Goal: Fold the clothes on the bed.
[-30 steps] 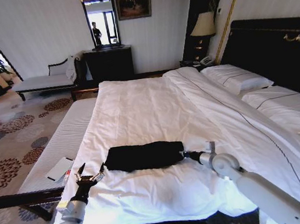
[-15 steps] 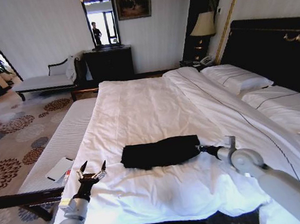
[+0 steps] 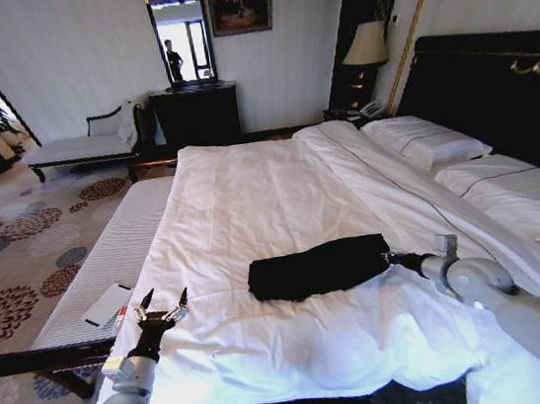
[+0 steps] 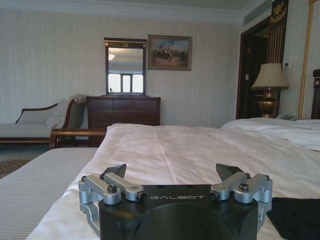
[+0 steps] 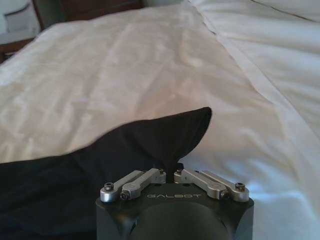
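The folded black T-shirt point(image 3: 318, 267) lies mid-frame on the bed point(image 3: 249, 195); the right gripper point(image 3: 395, 259) pinches its right end, while the left gripper point(image 3: 161, 307), lower left, gapes empty.

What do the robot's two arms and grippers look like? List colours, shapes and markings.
Both arms are smooth, light grey and tubular, with rounded joints. The left gripper has a black body and thin dark pointed fingers; the left wrist view shows silver metal linkages with dark screws and grey "GALBOT" lettering. The right gripper has the same black body, silver linkages and lettering.
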Controlling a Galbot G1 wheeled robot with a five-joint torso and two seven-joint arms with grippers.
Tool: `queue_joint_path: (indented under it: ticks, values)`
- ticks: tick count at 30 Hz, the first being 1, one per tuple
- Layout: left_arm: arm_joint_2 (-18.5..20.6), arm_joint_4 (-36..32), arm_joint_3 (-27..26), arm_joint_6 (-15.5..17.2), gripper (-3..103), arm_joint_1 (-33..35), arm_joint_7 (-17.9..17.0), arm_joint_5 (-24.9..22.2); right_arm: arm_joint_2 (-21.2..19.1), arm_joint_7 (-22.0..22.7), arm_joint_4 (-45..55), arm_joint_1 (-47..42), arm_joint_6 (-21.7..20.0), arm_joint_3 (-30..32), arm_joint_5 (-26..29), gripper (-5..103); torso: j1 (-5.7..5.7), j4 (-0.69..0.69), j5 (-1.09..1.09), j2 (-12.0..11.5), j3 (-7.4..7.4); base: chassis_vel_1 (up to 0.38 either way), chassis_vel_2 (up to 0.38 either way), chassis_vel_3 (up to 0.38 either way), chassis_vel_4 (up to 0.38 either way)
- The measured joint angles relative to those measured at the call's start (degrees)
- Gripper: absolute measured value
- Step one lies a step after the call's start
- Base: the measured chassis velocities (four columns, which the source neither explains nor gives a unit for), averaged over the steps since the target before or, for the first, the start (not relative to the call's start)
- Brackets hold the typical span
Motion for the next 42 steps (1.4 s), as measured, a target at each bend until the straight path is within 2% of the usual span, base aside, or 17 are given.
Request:
queue_joint_path:
  ticks: [6,11,14,18,27,35,42]
  values:
    - [-0.21,0.2,-0.25,-0.14,100,0.33,0.08,0.0,0.88,2.21,4.77,3.75,-0.36,-3.68,0.45,2,0.0,0.0,-0.01,0.0,0.0,0.0,0.0,0.0,0.0]
    - [-0.22,-0.06,-1.32,-0.29,100,1.1,0.16,0.0,2.17,5.02,8.38,9.38,-0.84,-9.16,2.38,2,0.0,0.02,-0.02,0.0,0.0,0.0,0.0,0.0,0.0]
    - [-0.12,-0.25,-2.45,-0.55,100,2.09,0.49,-0.13,3.77,7.03,9.44,14.34,-0.86,-14.92,3.6,2,0.0,0.02,0.0,0.0,0.0,0.0,0.0,0.0,0.0]
    - [-0.1,-0.09,-2.95,-0.66,100,2.35,0.66,-0.14,5.39,7.83,10.38,17.61,-1.16,-18.5,4.75,2,0.0,0.01,-0.01,0.0,0.01,0.0,0.0,0.0,0.0]
    - [-0.22,0.44,-3.73,-0.91,100,3.23,0.81,-0.24,8.82,7.92,11.22,22.31,-1.91,-25.9,4.62,2,0.0,0.01,-0.02,0.0,0.0,0.0,0.0,0.0,0.0]
    - [-0.37,0.67,-4.82,-1.12,100,4.24,0.9,-0.33,13.48,7.27,8.22,26.2,-2.16,-33.76,1.15,2,0.0,0.02,-0.01,0.0,0.0,0.0,0.0,0.0,0.0]
    - [-0.75,1.03,-5.03,-1.46,100,4.68,1.07,-0.33,14.24,6.42,6.73,26.52,-2.14,-35.99,-0.56,2,0.0,0.0,0.0,0.0,0.01,0.0,0.0,0.0,0.0]
